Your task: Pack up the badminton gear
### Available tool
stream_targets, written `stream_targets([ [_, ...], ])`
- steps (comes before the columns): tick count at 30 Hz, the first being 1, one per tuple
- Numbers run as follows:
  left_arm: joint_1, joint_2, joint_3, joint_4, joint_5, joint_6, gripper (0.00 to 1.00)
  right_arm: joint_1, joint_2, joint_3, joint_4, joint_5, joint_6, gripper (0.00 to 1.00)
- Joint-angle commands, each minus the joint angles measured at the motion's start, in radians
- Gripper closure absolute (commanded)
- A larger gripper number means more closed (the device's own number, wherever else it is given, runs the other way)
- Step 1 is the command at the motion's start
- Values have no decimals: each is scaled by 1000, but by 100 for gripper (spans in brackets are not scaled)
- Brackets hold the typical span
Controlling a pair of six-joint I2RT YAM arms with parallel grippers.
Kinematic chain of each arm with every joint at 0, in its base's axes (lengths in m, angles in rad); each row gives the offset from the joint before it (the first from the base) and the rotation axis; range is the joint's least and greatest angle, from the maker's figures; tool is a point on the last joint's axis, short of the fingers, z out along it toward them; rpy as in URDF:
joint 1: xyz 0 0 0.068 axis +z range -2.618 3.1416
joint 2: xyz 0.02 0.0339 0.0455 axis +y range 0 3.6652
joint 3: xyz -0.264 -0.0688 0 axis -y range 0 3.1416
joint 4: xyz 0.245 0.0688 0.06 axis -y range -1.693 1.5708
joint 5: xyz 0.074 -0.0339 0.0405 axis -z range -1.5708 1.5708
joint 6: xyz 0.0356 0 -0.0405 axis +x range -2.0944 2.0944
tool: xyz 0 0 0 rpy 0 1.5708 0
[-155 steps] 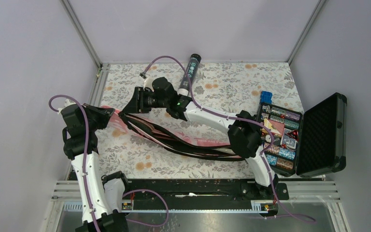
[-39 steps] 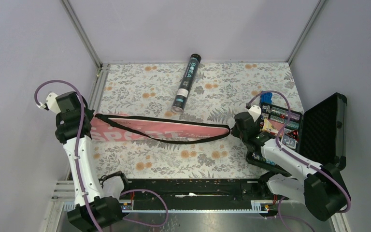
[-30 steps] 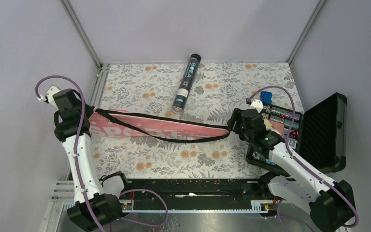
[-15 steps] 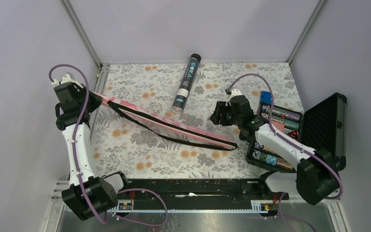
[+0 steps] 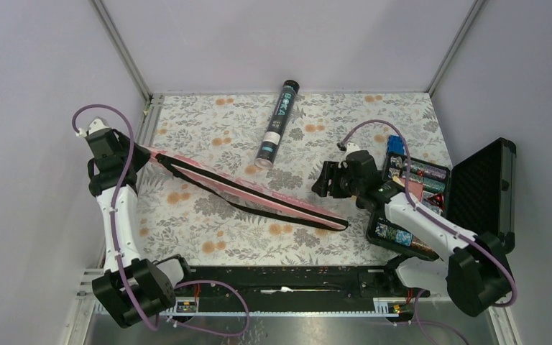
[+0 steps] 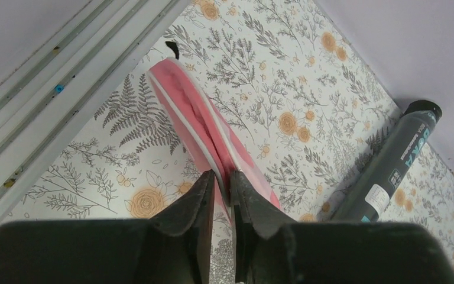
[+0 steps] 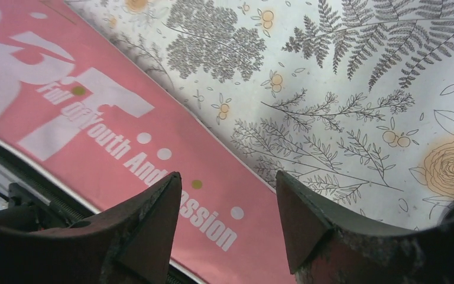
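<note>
The long pink "SPORT" bag [image 5: 259, 194] lies diagonally across the floral mat, from upper left down to lower right, its black strap trailing beside it. My left gripper [image 5: 138, 154] is shut on the bag's left end [image 6: 198, 121], pinching its pink edge between the fingers. My right gripper [image 5: 321, 183] is open and empty, hovering just above the bag's right part [image 7: 112, 136] near the white lettering. The black tube with teal print [image 5: 278, 122] lies on the mat behind the bag and also shows in the left wrist view [image 6: 390, 165]. The rackets and shuttlecocks are out of view.
An open black case [image 5: 483, 201] of patterned rolls stands at the right edge, a small blue toy [image 5: 396, 144] at its far corner. Metal rails [image 6: 65, 83] border the mat on the left. Grey walls enclose the back and sides.
My right gripper has let go of the bag's right end, opened and swung left above the bag. The bag now lies diagonally on the mat, its right end lower. My left gripper still holds the left end.
</note>
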Motion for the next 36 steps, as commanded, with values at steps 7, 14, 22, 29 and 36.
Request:
stream_targets([
  [7, 2, 56, -54, -6, -49, -40, 63, -1, -115, 89, -160, 19, -40, 28],
  [14, 1, 86, -15, -67, -122, -105, 35, 0, -152, 200, -284, 33, -88, 21],
  [22, -4, 27, 87, -59, 217, -71, 1, -1, -194, 375, -524, 240, -114, 0],
  [29, -169, -30, 133, -5, 520, 20, 1, 0, -286, 495, -531, 290, 11, 0],
  [36, -445, -108, 152, 68, 634, 30, 1, 0, -401, 531, -493, 376, 24, 0],
])
